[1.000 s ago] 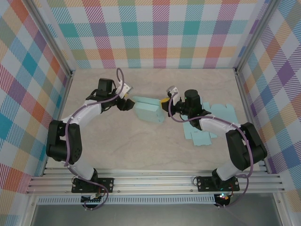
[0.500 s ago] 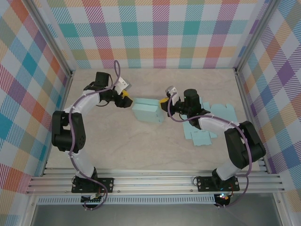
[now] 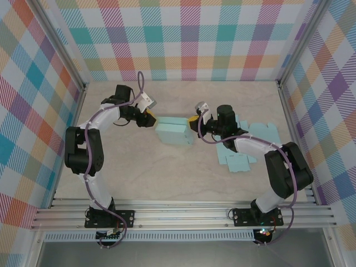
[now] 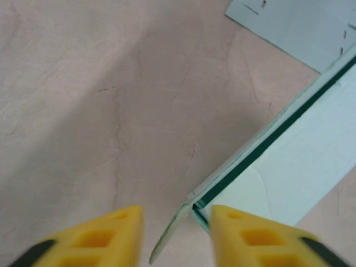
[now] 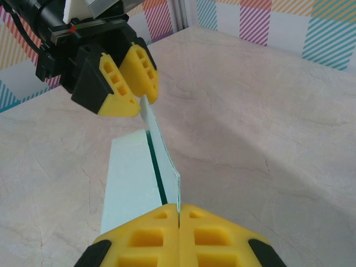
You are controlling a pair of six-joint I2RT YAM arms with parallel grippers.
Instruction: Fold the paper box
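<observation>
Top external view: in the middle, the left gripper (image 3: 149, 118) is hovering at the left end of the box (image 3: 175, 132), jaws part-open and straddling an upright flap (image 5: 160, 146) without pinching it. The right gripper (image 3: 193, 123) is clamping that flap's other end tight. Spare sheets (image 3: 245, 147) are lying at the right. Folding looks midway to me. Next, the left one needs to nip the flap and tuck it down.

The pale teal paper box (image 3: 174, 133) lies mid-table ahead of me, half-folded — a flat rectangular slab with one thin panel standing upright along its long edge, dark green showing deep in the crease between them.
</observation>
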